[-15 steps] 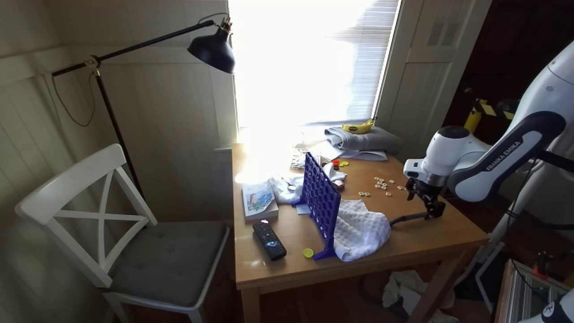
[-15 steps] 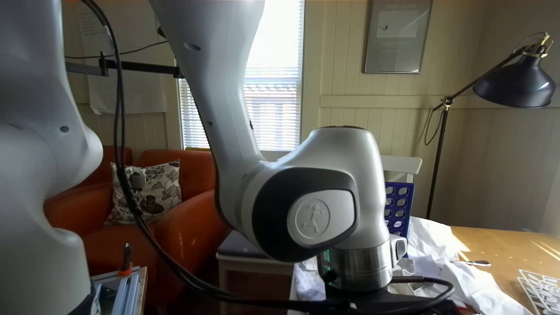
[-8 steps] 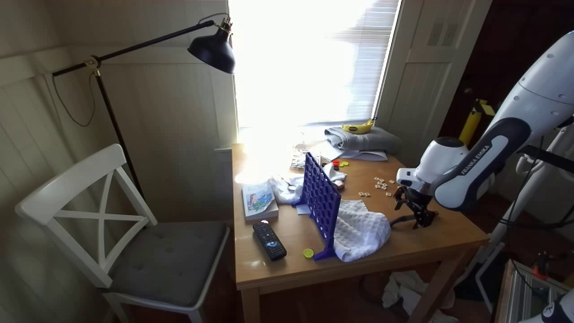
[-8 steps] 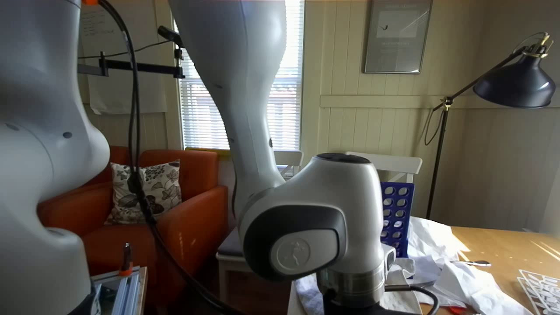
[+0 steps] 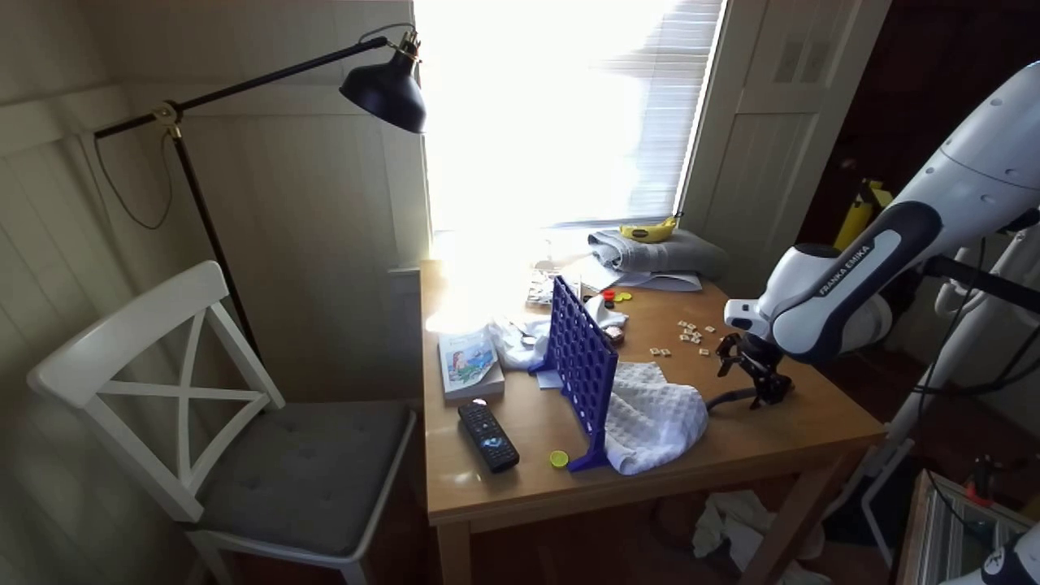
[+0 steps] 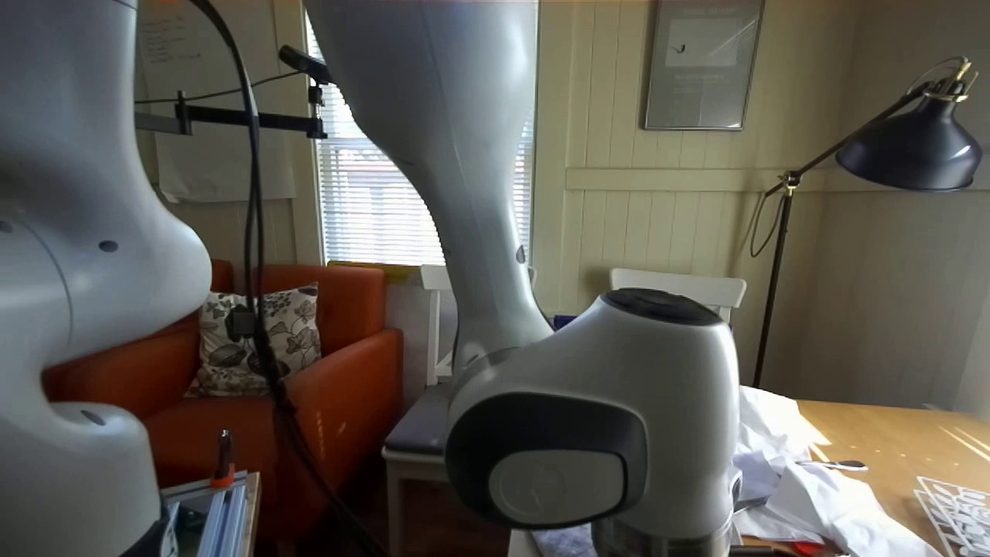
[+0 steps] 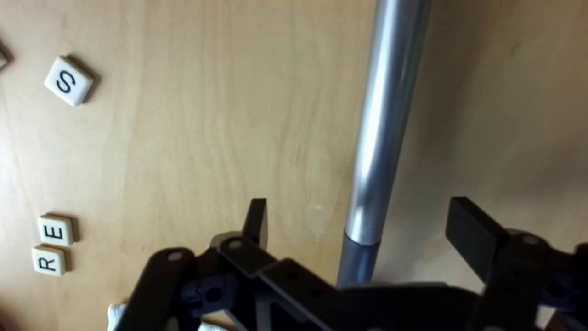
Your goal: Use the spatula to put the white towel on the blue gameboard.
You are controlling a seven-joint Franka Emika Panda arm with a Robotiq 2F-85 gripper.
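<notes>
My gripper (image 7: 360, 214) is open in the wrist view, its fingers (image 7: 475, 234) wide apart. Between and below them runs the spatula's handle (image 7: 386, 124), a shiny metal tube with a dark grey section. The fingers do not touch it. In an exterior view my gripper (image 5: 739, 386) is low over the table's right side, and the dark spatula (image 5: 730, 397) reaches left to the white towel (image 5: 654, 418). The spatula's far end is hidden. The towel lies crumpled against the upright blue gameboard (image 5: 581, 357). My arm hides most of the gameboard in an exterior view (image 6: 564, 320).
Letter tiles (image 5: 691, 331) lie behind my gripper and also show in the wrist view (image 7: 69, 81). A remote (image 5: 487, 436), a book (image 5: 470, 361), a yellow disc (image 5: 559, 458) and crumpled white material (image 5: 518, 345) are around the gameboard. Bananas (image 5: 647, 232) sit on a folded grey towel (image 5: 674, 253).
My gripper has moved left toward the towel and dropped, then risen slightly in the last half second. The towel, gameboard and spatula look unmoved.
</notes>
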